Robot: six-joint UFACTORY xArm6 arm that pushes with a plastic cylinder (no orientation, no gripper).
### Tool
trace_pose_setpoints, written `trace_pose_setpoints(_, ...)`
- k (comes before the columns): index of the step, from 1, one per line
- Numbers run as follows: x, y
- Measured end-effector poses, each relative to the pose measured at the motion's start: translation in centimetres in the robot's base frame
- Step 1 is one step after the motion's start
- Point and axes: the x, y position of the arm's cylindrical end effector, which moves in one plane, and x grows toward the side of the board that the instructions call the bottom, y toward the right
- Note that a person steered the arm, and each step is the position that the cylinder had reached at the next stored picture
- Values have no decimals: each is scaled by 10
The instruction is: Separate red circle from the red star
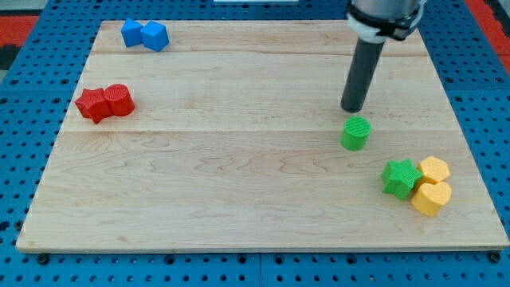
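On the pale wooden board [239, 183], our straight dark rod ends with my tip [352, 109] just behind the green cylinder block [356, 133]; no fingers exist here. Well apart, at the view's left, the red circle block [119, 100] touches the red star block [93, 104].

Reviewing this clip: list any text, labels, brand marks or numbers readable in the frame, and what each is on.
None. No readable text on the board, the red star, the red circle, the other blocks or the rod above my tip.
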Motion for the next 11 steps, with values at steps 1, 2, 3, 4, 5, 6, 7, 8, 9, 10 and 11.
trace_pose_setpoints(1, 51, 0)
trace_pose_setpoints(2, 62, 7)
trace_pose_setpoints(3, 14, -26)
trace_pose_setpoints(4, -51, -86)
trace_pose_setpoints(5, -102, -177)
trace_pose_setpoints(6, -109, -276)
trace_pose_setpoints(7, -109, -363)
trace_pose_setpoints(8, -66, -382)
trace_pose_setpoints(9, -6, -357)
trace_pose_setpoints(10, 16, -299)
trace_pose_setpoints(11, 6, -308)
